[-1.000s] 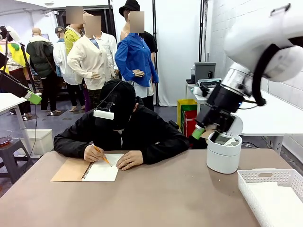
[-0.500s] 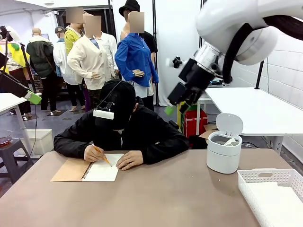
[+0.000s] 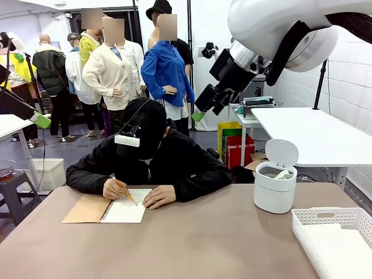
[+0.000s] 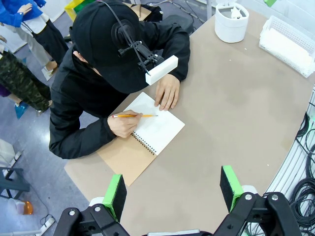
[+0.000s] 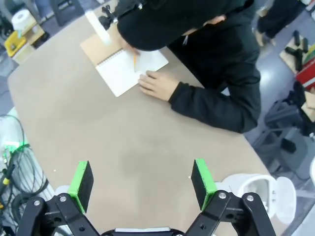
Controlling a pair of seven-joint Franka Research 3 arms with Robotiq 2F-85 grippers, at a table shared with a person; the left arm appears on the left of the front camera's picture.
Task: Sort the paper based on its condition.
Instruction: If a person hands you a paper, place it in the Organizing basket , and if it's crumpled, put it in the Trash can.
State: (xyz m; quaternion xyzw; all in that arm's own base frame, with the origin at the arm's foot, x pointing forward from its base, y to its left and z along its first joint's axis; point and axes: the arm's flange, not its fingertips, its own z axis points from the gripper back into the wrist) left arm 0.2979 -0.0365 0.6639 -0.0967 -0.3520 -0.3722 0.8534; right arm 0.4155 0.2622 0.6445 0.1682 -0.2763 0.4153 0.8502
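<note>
Right end effector [image 3: 200,113], jaws wide and empty, is held high, upper centre; white bin [image 3: 275,189] is seen lower right.

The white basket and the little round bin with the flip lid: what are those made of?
The basket looks like moulded white plastic: stiff walls pierced by a regular grid of slots, matte sheen. The round bin also seems plastic, smooth and slightly glossy, its thin hinged lid standing open. Neither can be confirmed by look alone.

Right claw [image 3: 200,113] high above person writing in notebook [image 3: 106,209], white bin [image 3: 275,189] nearby.
</note>
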